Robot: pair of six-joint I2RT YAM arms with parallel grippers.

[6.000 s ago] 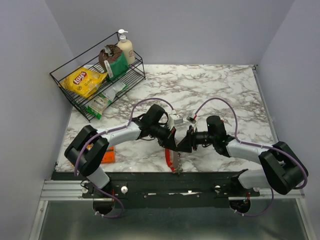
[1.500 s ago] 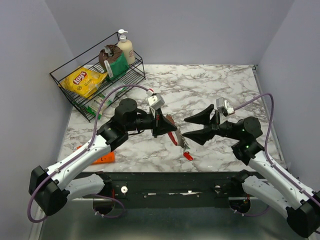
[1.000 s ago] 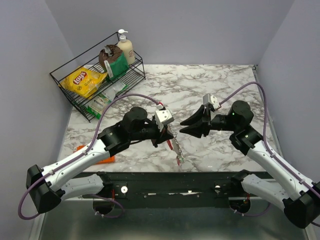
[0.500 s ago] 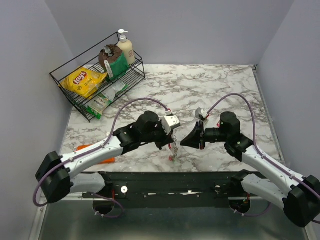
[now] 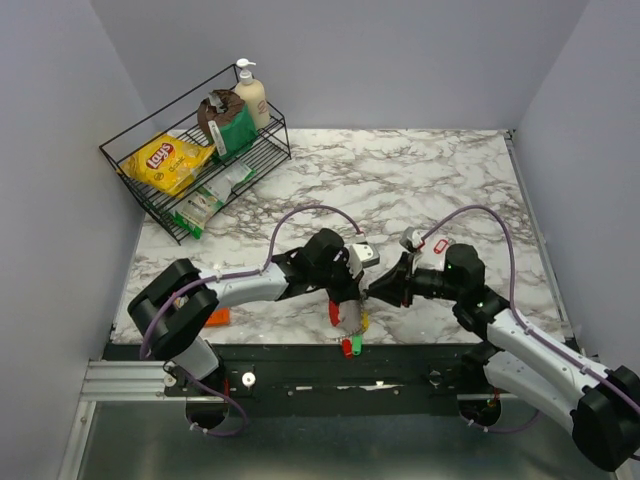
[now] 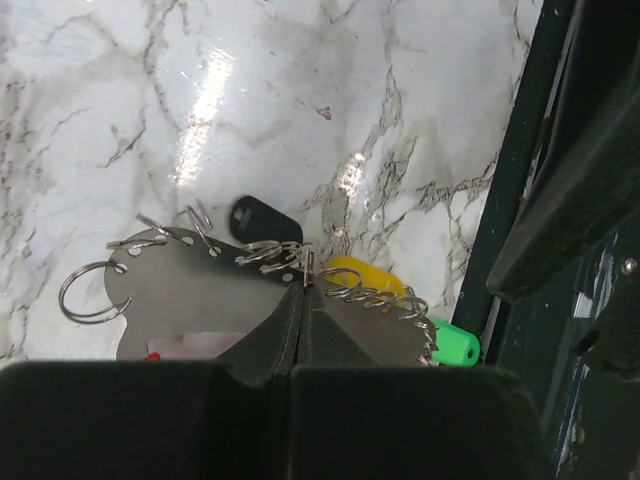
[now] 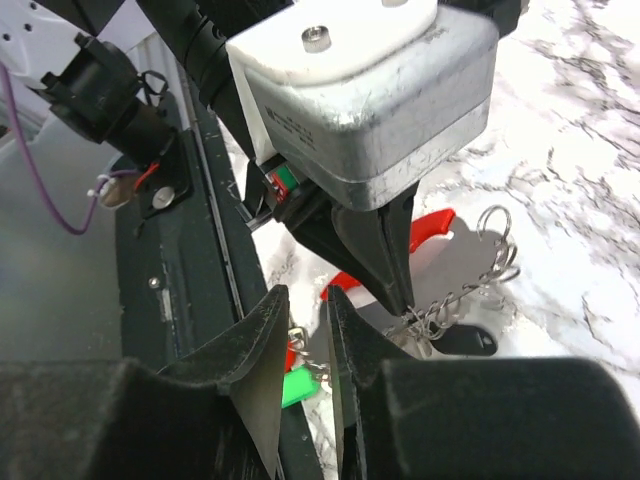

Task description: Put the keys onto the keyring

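We've got the keyring [image 6: 200, 300] at the table's near edge, its flat silvery plate pinched at the rim between the closed fingers of the left gripper [image 6: 303, 292]. Its red curved loop [image 7: 430, 228] peeks out beside the plate. Small wire rings line the plate's edge, and the keys [image 6: 300, 255] cluster there: a black head [image 6: 265, 218], a yellow head [image 6: 365, 272] and a green head [image 6: 455, 342], lowest, by the dark front rail. We can't make out their blades.
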